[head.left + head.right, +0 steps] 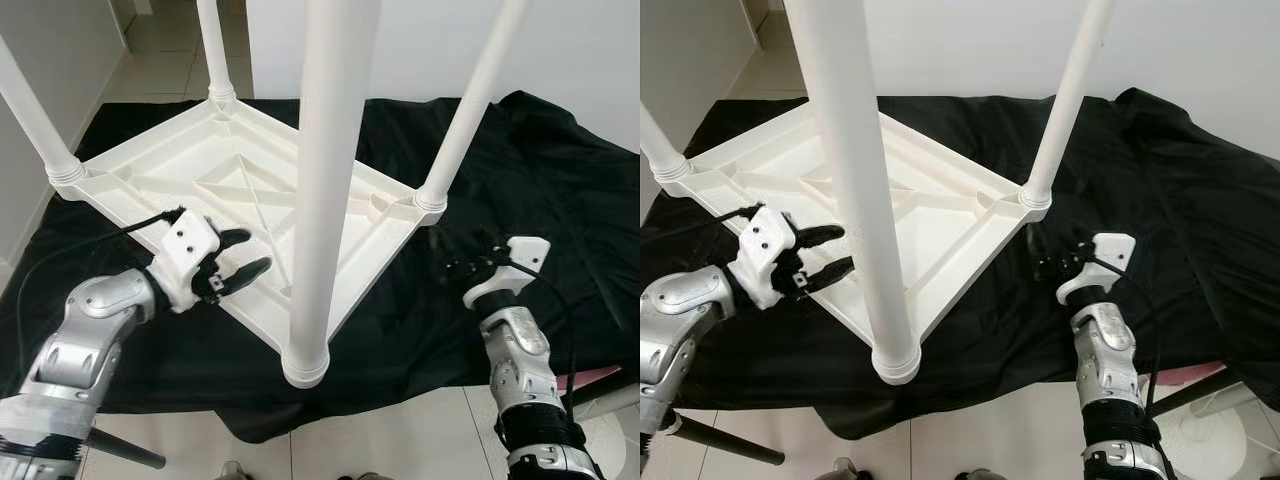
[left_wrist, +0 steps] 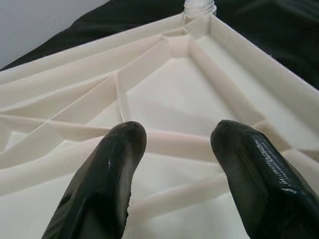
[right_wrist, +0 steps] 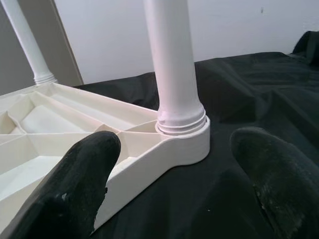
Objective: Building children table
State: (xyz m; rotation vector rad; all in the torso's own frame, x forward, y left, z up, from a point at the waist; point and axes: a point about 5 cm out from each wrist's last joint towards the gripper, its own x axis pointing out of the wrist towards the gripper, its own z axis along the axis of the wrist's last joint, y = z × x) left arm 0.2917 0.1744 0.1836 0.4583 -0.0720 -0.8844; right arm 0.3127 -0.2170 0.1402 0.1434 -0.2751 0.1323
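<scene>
A white plastic children's table [image 1: 215, 165] lies upside down on a black cloth [image 1: 545, 160]. Its legs stand up from the corners: the near leg [image 1: 325, 180], the right leg [image 1: 468, 110], the left leg [image 1: 30, 115] and the far leg [image 1: 213, 45]. My left gripper [image 1: 254, 250] hovers open over the ribbed underside near the table's front-left edge, with nothing between its fingers [image 2: 107, 174]. My right gripper [image 1: 462, 255] is open just in front of the right corner socket [image 3: 184, 142], pointing at that leg [image 3: 172, 64] without touching it.
The cloth covers a work table on a tiled floor [image 1: 400, 440] beside a white wall [image 1: 420, 40]. A dark pole [image 1: 125, 450] lies at the front left. A white round stand base [image 1: 1215, 440] and a pink edge [image 1: 592, 380] sit at the front right.
</scene>
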